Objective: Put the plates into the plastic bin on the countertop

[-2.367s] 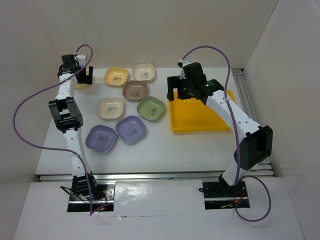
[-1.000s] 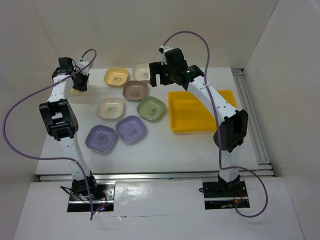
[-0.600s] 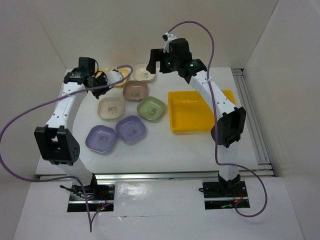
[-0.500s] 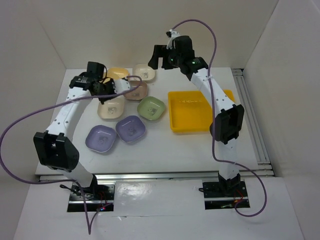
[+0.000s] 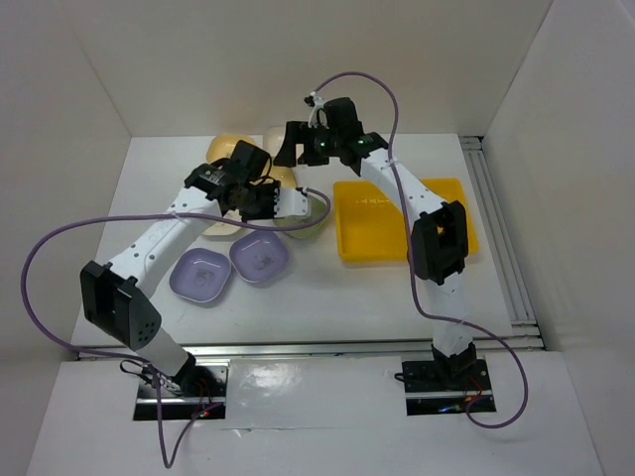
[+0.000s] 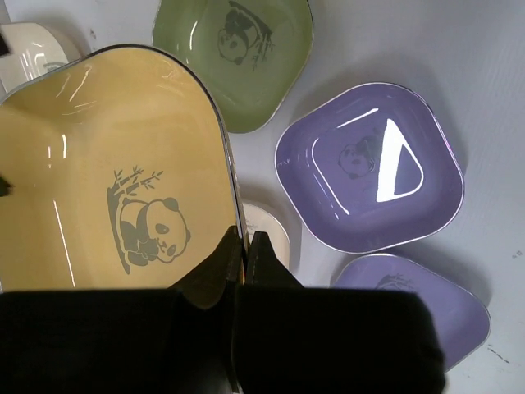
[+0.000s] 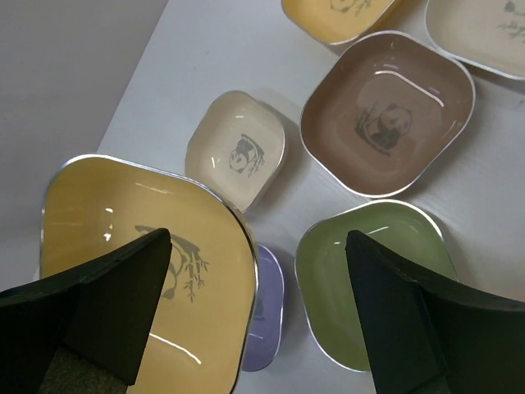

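Observation:
My left gripper is shut on the rim of a yellow plate with a panda mark and holds it in the air above the other plates; from above that plate hangs near the green one. Below lie a green plate, two lilac plates and a cream plate. My right gripper is open and empty, high over the brown plate and green plate. The yellow-orange plastic bin sits to the right on the white countertop.
Another yellow plate and a cream plate lie at the back of the table. White walls close in the table on three sides. A metal rail runs along the right edge. Purple cables loop over both arms.
My left arm has swung from the far left to the middle, carrying the yellow plate. My right gripper has drifted left and lower over the back plates, jaws still wide.

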